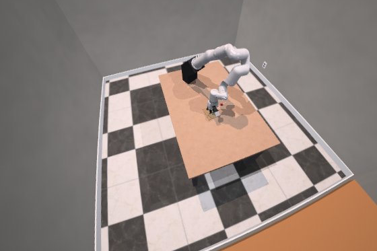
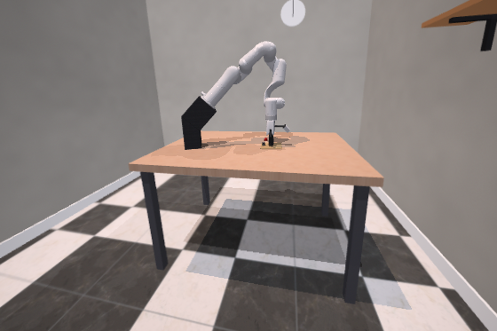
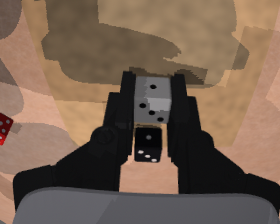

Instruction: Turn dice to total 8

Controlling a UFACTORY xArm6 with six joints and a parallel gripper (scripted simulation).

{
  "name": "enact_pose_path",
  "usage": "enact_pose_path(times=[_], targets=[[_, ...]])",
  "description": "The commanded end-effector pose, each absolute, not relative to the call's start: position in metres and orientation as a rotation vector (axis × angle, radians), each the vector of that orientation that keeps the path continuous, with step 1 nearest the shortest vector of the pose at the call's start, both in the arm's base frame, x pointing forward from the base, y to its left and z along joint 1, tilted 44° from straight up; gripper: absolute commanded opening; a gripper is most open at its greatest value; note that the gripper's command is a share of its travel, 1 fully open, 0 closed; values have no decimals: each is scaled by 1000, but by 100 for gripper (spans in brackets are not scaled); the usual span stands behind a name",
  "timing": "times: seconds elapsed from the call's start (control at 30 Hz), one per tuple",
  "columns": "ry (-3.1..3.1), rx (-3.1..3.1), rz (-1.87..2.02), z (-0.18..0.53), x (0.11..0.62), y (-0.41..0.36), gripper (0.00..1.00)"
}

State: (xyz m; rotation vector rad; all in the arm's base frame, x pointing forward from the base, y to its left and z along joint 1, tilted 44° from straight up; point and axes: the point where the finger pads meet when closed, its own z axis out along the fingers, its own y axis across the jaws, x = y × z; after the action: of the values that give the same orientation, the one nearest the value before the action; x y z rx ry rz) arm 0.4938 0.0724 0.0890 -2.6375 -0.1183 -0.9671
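Observation:
In the wrist view my gripper [image 3: 152, 90] points down over the tan mat [image 3: 206, 47] and is shut on a grey-white die [image 3: 153, 101]; two of its pipped faces show between the fingertips. A black die [image 3: 149, 143] shows between the finger shanks, just nearer to me than the held die; I cannot tell if it touches it. A red die [image 3: 4, 128] lies on the bare table left of the mat, off it. In the top view the gripper [image 1: 212, 112] stands low on the small mat [image 1: 210, 114], with the red die [image 1: 221, 103] beside it.
The arm's black base block [image 1: 188, 71] stands at the table's far short edge. The mat lies near the middle of the wooden table [image 2: 262, 155]. Arm shadows fall across the mat and the table.

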Motion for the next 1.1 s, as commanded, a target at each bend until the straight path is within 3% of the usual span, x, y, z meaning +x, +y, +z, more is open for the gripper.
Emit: enact_pose_path(times=[0.0, 1.07], targets=[[-118, -2637, -969, 89, 494, 72, 15], [-118, -2637, -969, 87, 496, 73, 15]])
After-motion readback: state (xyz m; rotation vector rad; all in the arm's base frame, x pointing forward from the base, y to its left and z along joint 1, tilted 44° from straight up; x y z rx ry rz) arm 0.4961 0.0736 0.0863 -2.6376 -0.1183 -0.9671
